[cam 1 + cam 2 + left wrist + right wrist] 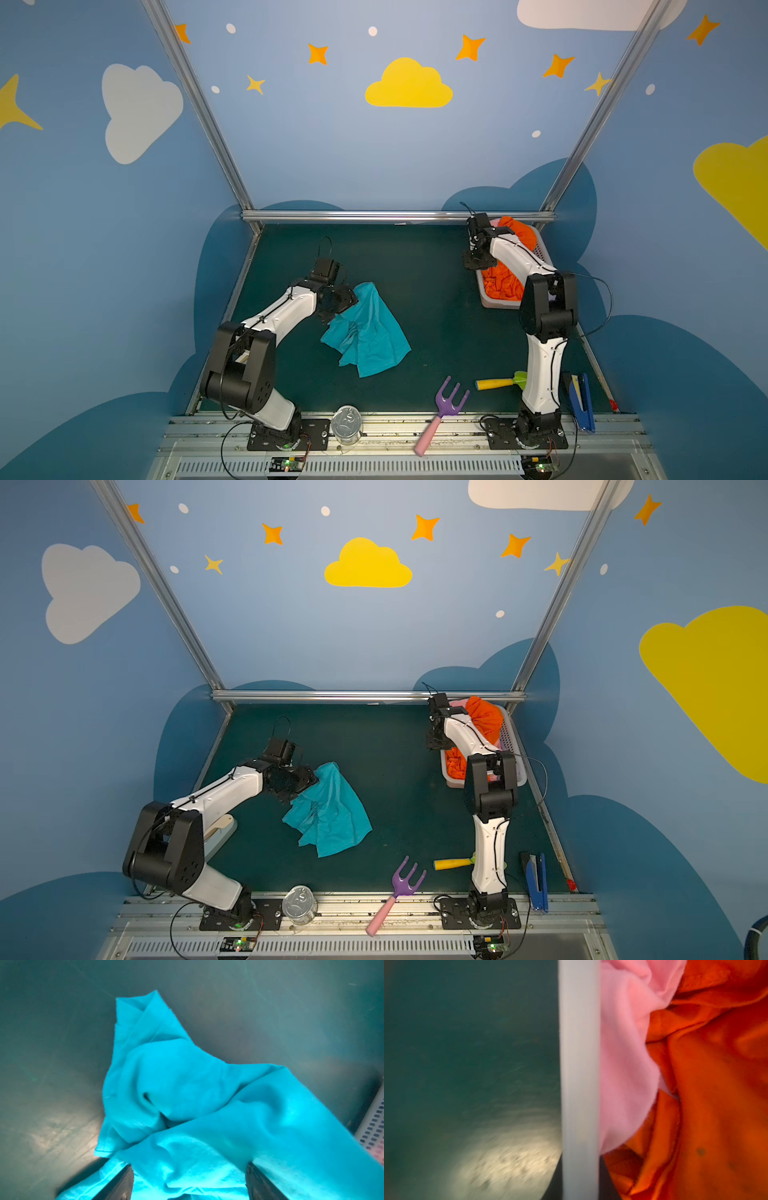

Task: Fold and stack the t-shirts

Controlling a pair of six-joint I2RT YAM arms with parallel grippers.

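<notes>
Two tools are at work, one at a cloth and one at the basket. On the left, the left tool (332,309) sits low at the left edge of the teal t-shirt (370,332). The shirt lies crumpled on the bench (428,266), left of the middle, with no fold made in it yet. In the left wrist view the tool's fingers (122,1184) stand well apart with a ridge of teal cloth lying across the gap. The tool is therefore released, not pinching. I judge it is placed there to take an edge and draw the shirt out flat, since a clean fold needs a flat start. No chest print shows, so the shirt may be face down or bunched over it.

The middle of the bench shows only green mat, probably the room meant for spreading and stacking.

On the right, the right tool (480,259) hangs over the left rim of the white slotted basket (500,304), which stands at the far right of the bench. The orange t-shirt (505,286) fills the basket, and the right wrist view shows the pink t-shirt (625,1043) tucked against the rim. That view shows just the fingertips, one on each side of the rim, and the top views are too dark there, so I cannot tell whether this tool is clenched or released. Its place suggests it is taking hold of the basket. Pulling on the orange shirt could drag the pink one along.
</notes>
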